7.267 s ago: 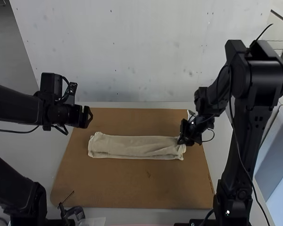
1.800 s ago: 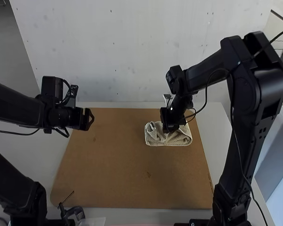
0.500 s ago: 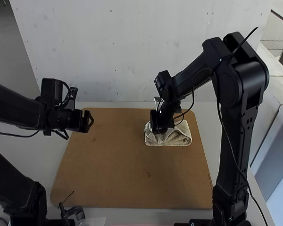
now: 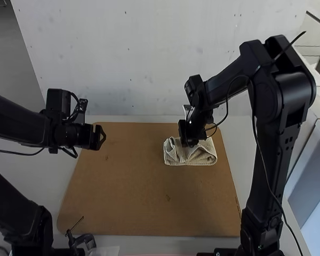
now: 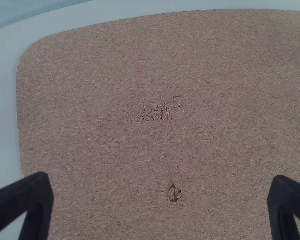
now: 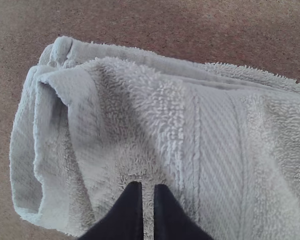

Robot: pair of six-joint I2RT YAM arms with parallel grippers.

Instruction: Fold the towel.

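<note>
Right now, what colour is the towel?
The towel is pale beige, clearest in the right wrist view.

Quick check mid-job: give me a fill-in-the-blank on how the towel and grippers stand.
The gripper at the towel belongs to the ____ arm.
The left gripper is ____, not shut.
On the brown board, the towel lies closer to the ____ edge than to the near one.

Missing words: right; open; far.
</note>
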